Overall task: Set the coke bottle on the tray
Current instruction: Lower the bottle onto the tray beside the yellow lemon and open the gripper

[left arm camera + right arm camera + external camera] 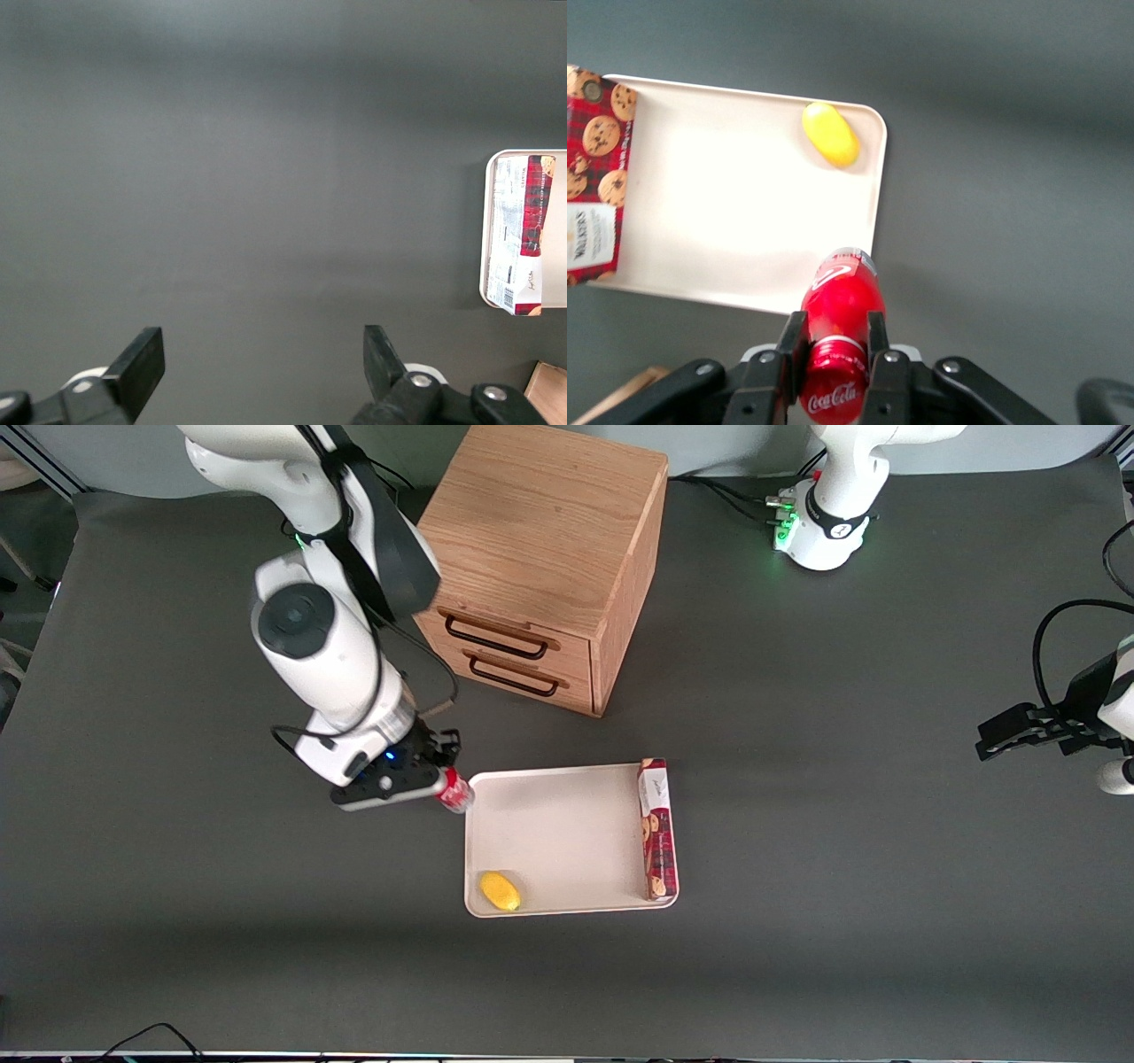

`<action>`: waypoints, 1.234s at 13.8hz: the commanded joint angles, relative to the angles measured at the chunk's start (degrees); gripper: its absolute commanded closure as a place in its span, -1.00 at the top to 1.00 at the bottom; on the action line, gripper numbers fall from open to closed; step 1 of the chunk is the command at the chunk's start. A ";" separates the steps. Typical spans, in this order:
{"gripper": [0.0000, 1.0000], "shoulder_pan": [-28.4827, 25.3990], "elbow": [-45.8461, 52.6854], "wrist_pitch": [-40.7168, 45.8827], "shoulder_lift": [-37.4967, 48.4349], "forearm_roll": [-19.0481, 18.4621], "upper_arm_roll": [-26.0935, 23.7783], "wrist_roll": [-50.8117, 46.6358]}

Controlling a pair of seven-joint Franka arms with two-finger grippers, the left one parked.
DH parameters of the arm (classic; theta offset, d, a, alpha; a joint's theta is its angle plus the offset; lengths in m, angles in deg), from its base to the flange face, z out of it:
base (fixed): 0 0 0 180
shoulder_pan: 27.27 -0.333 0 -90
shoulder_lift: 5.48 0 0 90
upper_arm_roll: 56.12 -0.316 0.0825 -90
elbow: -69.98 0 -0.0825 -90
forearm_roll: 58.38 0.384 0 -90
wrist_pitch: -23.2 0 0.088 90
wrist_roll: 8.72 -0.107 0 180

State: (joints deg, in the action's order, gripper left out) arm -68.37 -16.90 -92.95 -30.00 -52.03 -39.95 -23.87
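Nearest the front camera, a yellow lemon (500, 891) lies in a corner of the tray (567, 837). At the tray's corner farthest from that camera, toward the working arm's end, the coke bottle (454, 790) hangs clamped between the gripper's (833, 341) two black fingers (790, 343), its silvery base just over the tray's rim in the wrist view. A long red biscuit box (657, 829) lies along the tray's edge toward the parked arm's end. Farther from the front camera than the tray stands a wooden drawer cabinet (545, 558) with two dark handles. Everything rests on a matte dark grey tabletop (842, 779), with cables trailing at its edges.
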 commanded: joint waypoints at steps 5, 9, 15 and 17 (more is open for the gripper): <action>-1.00 -0.30 6.28 -5.76 -11.86 6.22 1.32 -0.58; -1.00 -0.30 5.76 -8.65 -12.74 6.48 1.15 -0.67; 0.99 0.05 5.84 -8.83 -14.15 8.15 1.06 -0.67; 1.00 0.14 5.84 -8.83 -14.15 8.24 1.06 -0.67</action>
State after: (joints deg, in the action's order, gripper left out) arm -68.16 -12.53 -101.75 -43.20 -45.16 -39.34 -23.90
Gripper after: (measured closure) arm 0.401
